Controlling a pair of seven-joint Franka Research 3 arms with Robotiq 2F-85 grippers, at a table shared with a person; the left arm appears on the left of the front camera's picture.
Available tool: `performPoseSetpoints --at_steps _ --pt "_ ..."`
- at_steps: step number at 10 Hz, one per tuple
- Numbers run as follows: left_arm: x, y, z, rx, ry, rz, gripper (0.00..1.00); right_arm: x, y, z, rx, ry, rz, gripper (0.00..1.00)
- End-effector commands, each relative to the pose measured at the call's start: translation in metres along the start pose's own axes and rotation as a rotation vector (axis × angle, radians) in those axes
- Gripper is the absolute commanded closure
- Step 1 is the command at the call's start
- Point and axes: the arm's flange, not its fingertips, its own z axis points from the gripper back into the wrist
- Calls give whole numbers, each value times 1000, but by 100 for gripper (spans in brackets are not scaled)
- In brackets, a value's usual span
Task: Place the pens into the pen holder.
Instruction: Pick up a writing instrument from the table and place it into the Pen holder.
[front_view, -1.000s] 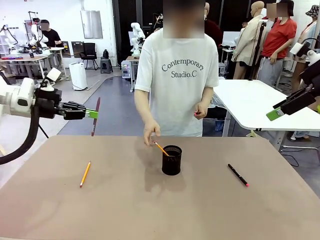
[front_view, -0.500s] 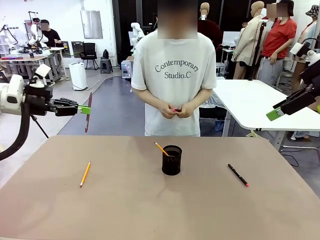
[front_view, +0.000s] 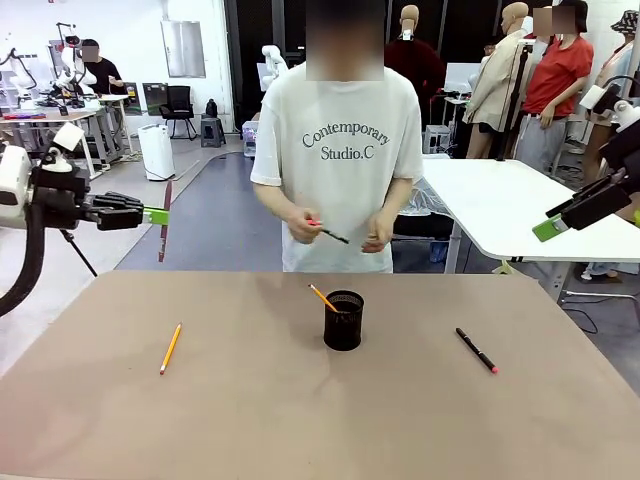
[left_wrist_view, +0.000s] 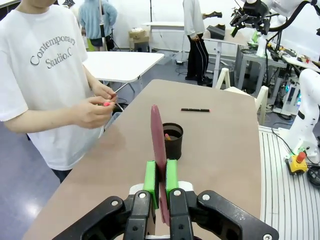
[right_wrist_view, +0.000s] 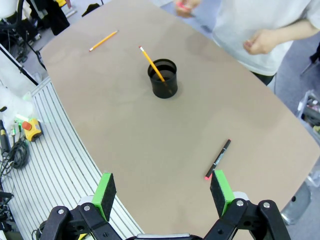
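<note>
Left gripper (front_view: 155, 215): raised off the table's left edge, jaws closed on the reddish-brown pen (front_view: 164, 225). Its arm is cut off by the picture's left side.
Reddish-brown pen: upright, pinched near its middle between the green pads, with both ends free.
Yellow pencil (front_view: 171, 348): flat on the left part of the table, well apart from the holder.
Pen holder (front_view: 343, 324): black mesh cup, upright near the table's middle.
Second yellow pencil (front_view: 321, 297): stands in the holder and leans out to the left. Its lower part is hidden inside the cup.
Inside the holder: the left wrist view shows something reddish below the rim, too small to make out.
Person's hand (front_view: 300, 228): at waist height beyond the far edge, holding a dark pen with a red end (front_view: 332, 236). Part of that pen is covered by the fingers.
Black pen (front_view: 477, 351): flat on the right part of the table, its pink-red tip towards the robot's side, nothing touching it.
Right gripper (right_wrist_view: 162, 191): high over the table's right side, jaws wide apart and holding nothing. In the front view the right edge cuts off most of it.
Writing: "Contemporary Studio.C" on the person's white T-shirt (front_view: 345, 110).
Surface: plain matt grey-brown table (front_view: 250, 420) with rounded corners.
Room: a white table (front_view: 500, 200) stands behind on the right. The floor is grey, with desks and people farther back, and a ribbed white bench top (right_wrist_view: 55, 150) lies beside the table.
</note>
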Motion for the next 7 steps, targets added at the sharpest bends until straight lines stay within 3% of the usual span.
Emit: performPoseSetpoints --at_steps 1,7 --pt "1 1 -1 -3 -1 -1 100 1 -1 0 16 -23 6 0" --pt "1 1 -1 -3 -1 -1 100 1 -1 0 16 -23 6 0"
